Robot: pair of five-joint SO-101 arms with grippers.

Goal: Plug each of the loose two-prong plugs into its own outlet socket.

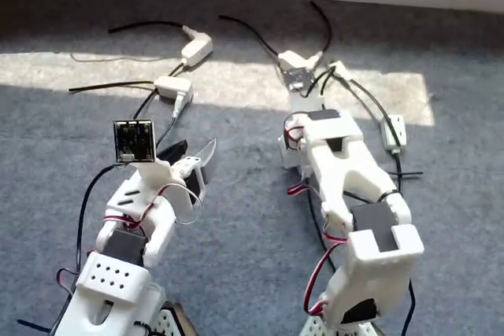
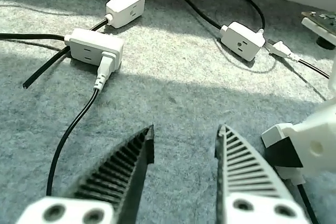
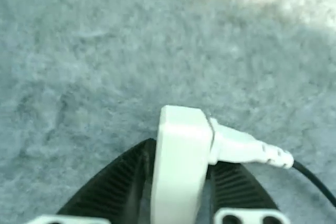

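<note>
Left claw (image 2: 184, 140) open, empty. Ahead of it: outlet (image 2: 94, 45) with plug (image 2: 105, 65) seated; beyond, another outlet (image 2: 126, 6) filled. Right claw (image 3: 178, 153) clenched on outlet block (image 3: 181, 127), another plug (image 3: 241, 148) in its side. Mostly done, I'd judge.

The left arm (image 1: 134, 218) and right arm (image 1: 354, 186) are blocky white plastic shells around black servos, with red, black and white wires looping at the joints. The left gripper (image 2: 186, 129) has 2 dark ribbed fingers (image 2: 123, 174) tapering to points, on white mounts with round screw holes.
</note>
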